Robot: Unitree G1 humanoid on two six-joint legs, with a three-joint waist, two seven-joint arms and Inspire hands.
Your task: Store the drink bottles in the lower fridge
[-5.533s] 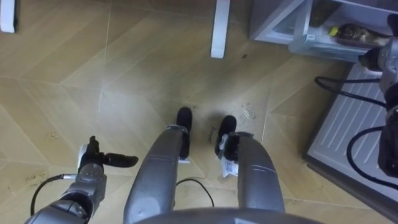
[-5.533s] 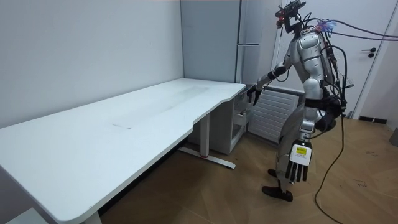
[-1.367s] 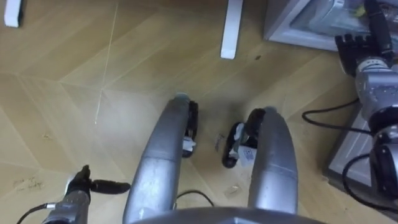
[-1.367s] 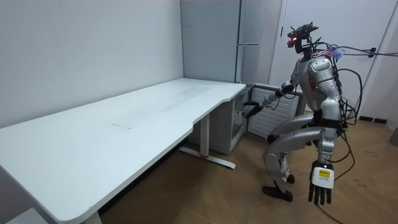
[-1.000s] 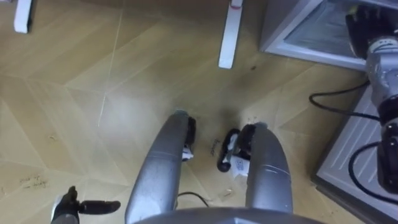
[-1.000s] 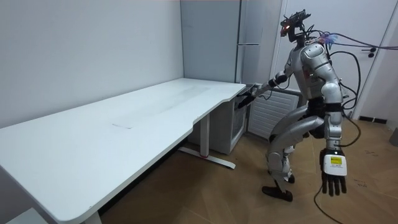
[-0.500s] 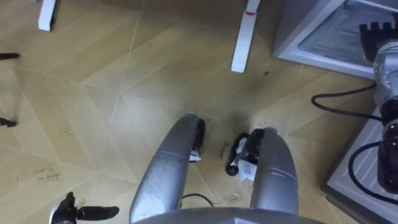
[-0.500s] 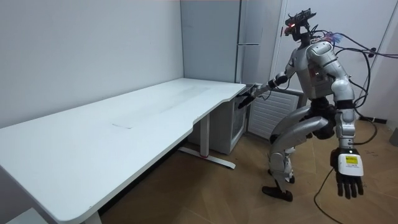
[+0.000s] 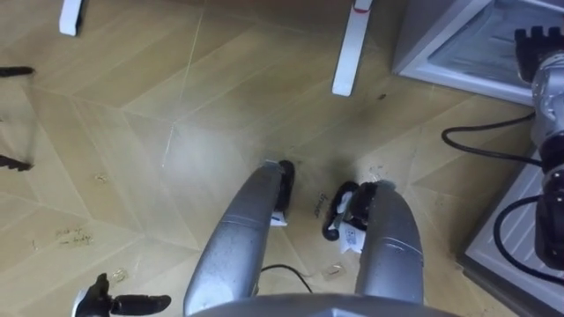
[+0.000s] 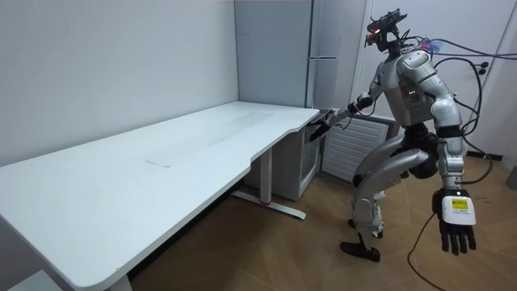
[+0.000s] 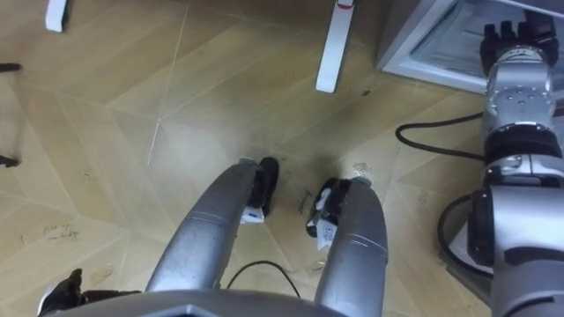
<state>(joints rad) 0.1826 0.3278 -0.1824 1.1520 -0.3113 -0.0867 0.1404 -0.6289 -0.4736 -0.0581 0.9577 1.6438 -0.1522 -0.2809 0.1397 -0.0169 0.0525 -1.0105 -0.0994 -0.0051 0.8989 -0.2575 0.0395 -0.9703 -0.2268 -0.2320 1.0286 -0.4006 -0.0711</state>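
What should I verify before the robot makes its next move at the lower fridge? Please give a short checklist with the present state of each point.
1. Lower fridge open: ok, its compartment stands open ahead, to the robot's right.
2. Fridge door out of the way: ok, it is swung wide beside the robot's right side.
3. Right hand at the opening: ok, it reaches over the compartment's edge.
4. Drink in the right hand: cannot tell, its back faces the camera.
5. Left hand free: ok, it hangs open and holds nothing.
6. Table leg clear of the robot: ok, it stands apart, ahead.
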